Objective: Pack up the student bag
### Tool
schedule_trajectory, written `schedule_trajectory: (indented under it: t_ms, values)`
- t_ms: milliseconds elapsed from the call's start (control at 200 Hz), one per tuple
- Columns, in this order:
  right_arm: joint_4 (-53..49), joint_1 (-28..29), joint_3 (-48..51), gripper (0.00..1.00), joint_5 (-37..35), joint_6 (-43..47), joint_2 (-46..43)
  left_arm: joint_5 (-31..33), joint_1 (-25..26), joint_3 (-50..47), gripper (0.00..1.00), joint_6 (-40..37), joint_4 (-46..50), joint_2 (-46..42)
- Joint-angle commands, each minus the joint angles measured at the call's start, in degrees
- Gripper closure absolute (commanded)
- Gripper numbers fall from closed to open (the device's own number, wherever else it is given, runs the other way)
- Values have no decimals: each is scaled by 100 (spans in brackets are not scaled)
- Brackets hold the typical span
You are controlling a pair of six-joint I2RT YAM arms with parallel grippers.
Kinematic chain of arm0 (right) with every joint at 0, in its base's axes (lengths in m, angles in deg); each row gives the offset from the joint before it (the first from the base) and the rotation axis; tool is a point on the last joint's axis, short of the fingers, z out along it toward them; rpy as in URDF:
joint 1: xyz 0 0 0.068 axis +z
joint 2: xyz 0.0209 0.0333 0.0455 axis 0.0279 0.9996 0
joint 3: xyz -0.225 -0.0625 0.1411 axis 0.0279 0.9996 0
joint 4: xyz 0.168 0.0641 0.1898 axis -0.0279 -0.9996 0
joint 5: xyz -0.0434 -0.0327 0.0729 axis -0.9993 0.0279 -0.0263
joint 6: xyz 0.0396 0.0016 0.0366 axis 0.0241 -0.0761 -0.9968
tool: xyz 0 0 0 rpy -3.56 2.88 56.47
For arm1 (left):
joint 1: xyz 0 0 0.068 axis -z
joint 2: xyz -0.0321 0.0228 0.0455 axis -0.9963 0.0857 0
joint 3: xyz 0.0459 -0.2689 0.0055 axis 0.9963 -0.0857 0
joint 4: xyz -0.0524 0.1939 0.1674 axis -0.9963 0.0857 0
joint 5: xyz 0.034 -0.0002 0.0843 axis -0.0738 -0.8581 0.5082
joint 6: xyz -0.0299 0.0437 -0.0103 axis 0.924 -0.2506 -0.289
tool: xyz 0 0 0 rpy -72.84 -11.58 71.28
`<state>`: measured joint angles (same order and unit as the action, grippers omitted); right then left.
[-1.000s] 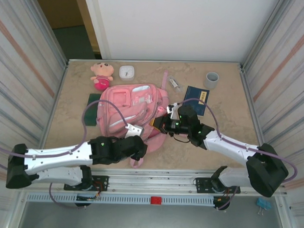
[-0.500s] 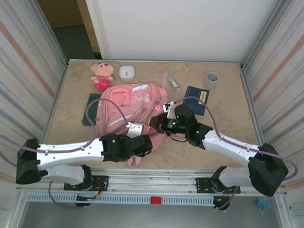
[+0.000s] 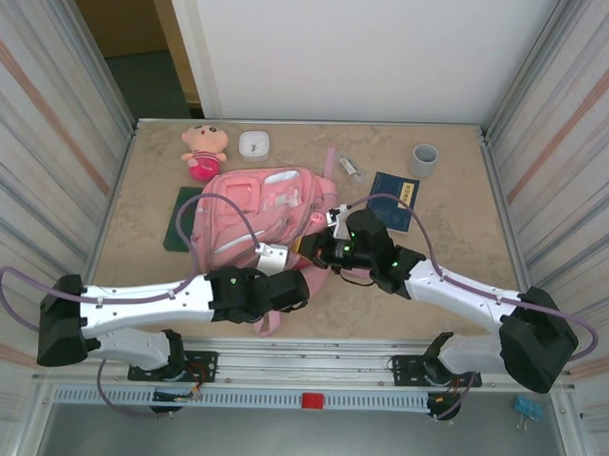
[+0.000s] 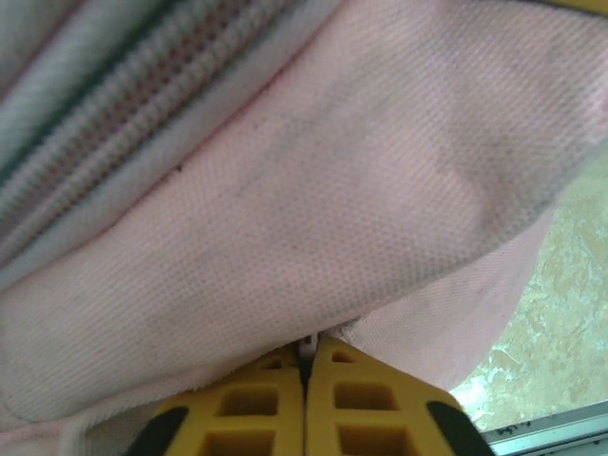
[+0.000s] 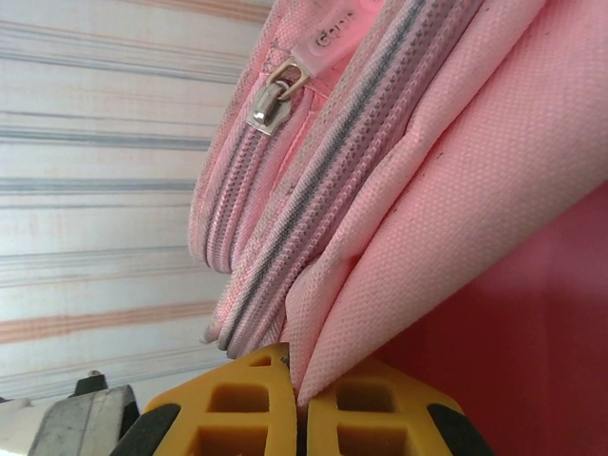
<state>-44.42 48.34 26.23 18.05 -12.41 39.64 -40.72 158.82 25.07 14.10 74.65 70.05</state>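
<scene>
The student bag [image 3: 253,214], a big pink backpack, lies flat at mid-table with its zipped pockets up. My left gripper [image 3: 301,279] is at the bag's near right corner. In the left wrist view its yellow fingers [image 4: 249,407] are pressed together, pinching the edge of the pink fabric [image 4: 313,218] with a small pale tab between the tips. My right gripper [image 3: 311,246] is at the bag's right edge, shut on a fold of pink fabric [image 5: 437,199]. A silver zipper pull [image 5: 270,101] hangs above that fold.
A pink plush doll [image 3: 204,149] and a small white case [image 3: 253,144] lie behind the bag. A dark green book [image 3: 182,221] pokes out at its left. To the right are a blue booklet [image 3: 394,197], a grey cup [image 3: 424,159] and a clear pen-like thing [image 3: 350,169].
My left gripper has slid right along the bag's near edge and closed on the fabric at its corner. The right gripper has shifted slightly left, still gripping the bag.
</scene>
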Motion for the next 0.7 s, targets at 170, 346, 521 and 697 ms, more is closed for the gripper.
schedule_trajectory:
  t_ms: [170,346,521,697]
  values:
    - [-444,-832,-99,96,564,650,-517,311,-114,-379,100,-137,435,-782]
    - [-538,-1395,-71,95,1016,771,-567,15,-114,-894,100,-820,-167,-1476]
    - [-109,-1334,213,62,965,311,-669,-481,-174,-1605,100,-1557,-2022,-2169]
    - [476,-711,1102,32,67,-784,-1098,-462,-244,-1693,100,-1864,-2723,-2275]
